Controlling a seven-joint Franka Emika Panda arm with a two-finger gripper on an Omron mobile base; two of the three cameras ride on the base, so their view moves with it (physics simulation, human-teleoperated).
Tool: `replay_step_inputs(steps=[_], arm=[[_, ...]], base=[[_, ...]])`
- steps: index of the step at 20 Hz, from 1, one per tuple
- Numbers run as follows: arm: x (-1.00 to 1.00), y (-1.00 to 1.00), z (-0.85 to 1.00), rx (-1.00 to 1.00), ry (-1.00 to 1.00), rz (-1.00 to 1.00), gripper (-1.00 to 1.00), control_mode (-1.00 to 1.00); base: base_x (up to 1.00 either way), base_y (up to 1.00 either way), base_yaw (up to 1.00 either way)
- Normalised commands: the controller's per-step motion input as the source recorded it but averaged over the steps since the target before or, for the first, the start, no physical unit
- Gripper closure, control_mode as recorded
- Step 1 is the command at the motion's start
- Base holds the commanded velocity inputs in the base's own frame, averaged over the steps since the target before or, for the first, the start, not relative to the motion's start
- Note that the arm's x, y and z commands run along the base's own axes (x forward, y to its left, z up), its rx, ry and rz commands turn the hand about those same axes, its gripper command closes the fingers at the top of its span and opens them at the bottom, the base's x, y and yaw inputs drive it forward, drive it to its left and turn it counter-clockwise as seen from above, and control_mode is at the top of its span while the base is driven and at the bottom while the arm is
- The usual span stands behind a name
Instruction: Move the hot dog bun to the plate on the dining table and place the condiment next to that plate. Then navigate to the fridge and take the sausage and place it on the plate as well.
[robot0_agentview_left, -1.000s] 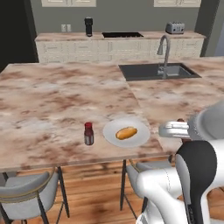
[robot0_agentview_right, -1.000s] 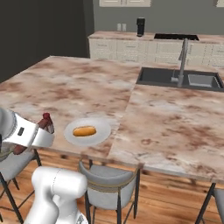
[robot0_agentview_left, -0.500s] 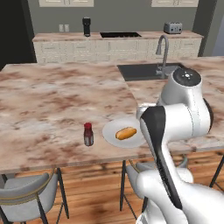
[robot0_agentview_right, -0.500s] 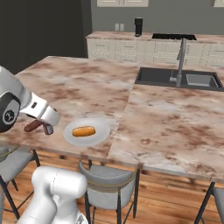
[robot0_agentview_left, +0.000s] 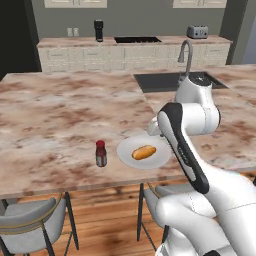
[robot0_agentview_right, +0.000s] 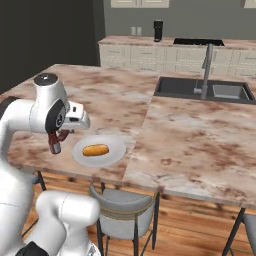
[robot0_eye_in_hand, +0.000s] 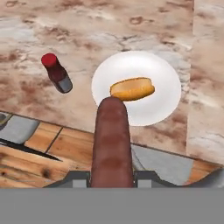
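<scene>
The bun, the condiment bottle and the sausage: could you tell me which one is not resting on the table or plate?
The sausage: it is held in the tool, above the table edge. The bun lies on the white plate, and the condiment bottle stands upright beside that plate.

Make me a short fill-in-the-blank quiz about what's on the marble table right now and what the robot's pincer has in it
1. The hot dog bun lies on the white ____.
2. The pincer is shut on the ____.
3. The condiment stands on the dining table beside the plate, with its ____ cap on top.
4. Past the plate, a ____ with a curved faucet is set into the stone top.

Missing words: plate; sausage; red; sink
</scene>
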Motion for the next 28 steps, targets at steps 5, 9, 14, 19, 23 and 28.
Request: replay_step_inputs(steps=[5, 9, 14, 19, 23, 28], arm=[[0.52, -0.05, -0.65, -0.05, 0.11, 0.47, 1.00, -1.00], [0.53, -0.06, -0.31, -0.04, 0.09, 0.26, 1.00, -1.00], [0.65, -0.12, -0.28, -0.01, 0.02, 0.19, 1.00, -1.00], [0.69, -0.01, -0.31, -0.03, 0.05, 0.19, 1.00, -1.00], [0.58, 0.00, -0.41, -0.04, 0.07, 0.16, 1.00, -1.00], [0.57, 0.00, -0.42, -0.02, 0.12, 0.10, 1.00, -1.00]], base=[[0.00, 0.00, 0.00], [0.00, 0.00, 0.00], [0.00, 0.00, 0.00], [0.00, 0.00, 0.00], [0.00, 0.00, 0.00], [0.00, 0.00, 0.00]])
